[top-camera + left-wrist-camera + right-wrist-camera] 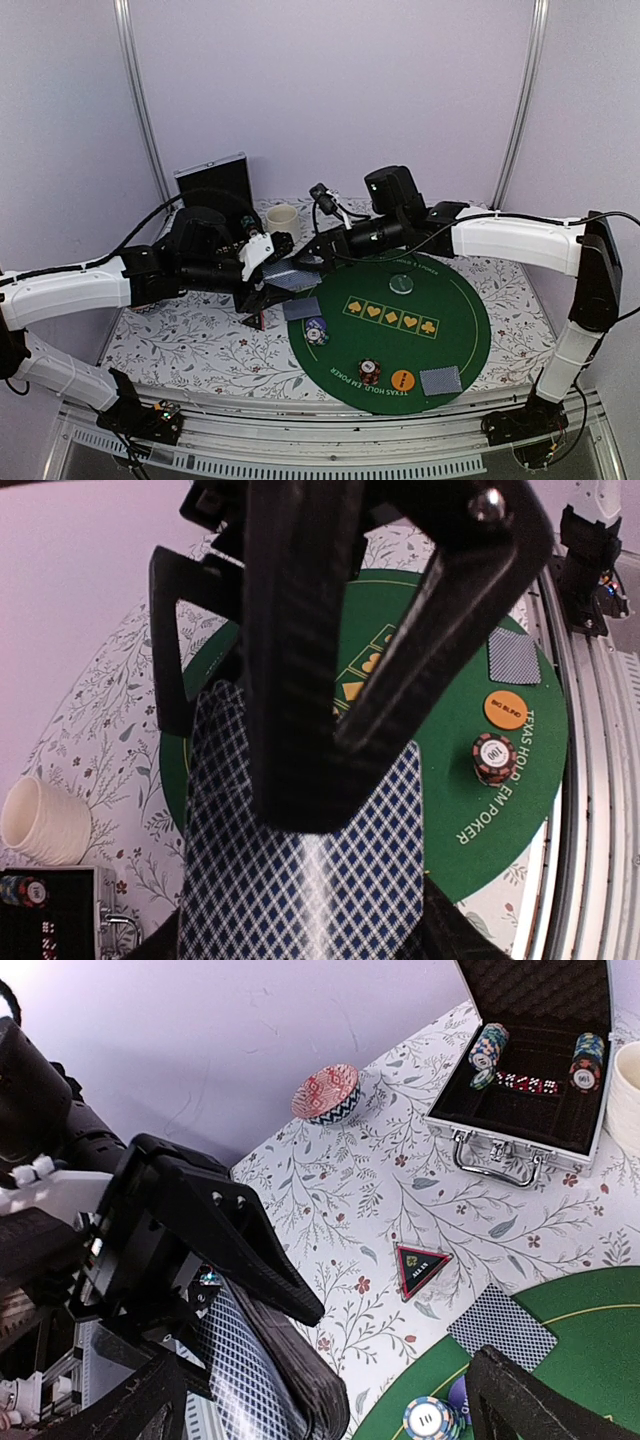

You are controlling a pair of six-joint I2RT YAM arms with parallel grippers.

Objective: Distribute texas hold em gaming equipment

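Observation:
My left gripper [283,280] is part open around a deck of playing cards [300,880] with blue-checked backs, held above the green mat's left edge. My right gripper [312,260] is open. One of its fingers [300,680] lies over the deck's top card. In the right wrist view the deck [235,1380] sits between my spread fingers. On the mat [450,310] are a blue-white chip stack [317,330], a dark red stack [370,371], an orange disc [402,380], a pale green chip [401,284] and two cards [441,381] [303,307]. The black-red triangular token [420,1268] lies on the floral cloth.
The open silver-edged case [530,1070] with more chips stands at the back left, the cream mug [281,216] beside it. A patterned bowl [328,1093] sits near the wall. The table's front rail [590,780] runs along the mat's near side.

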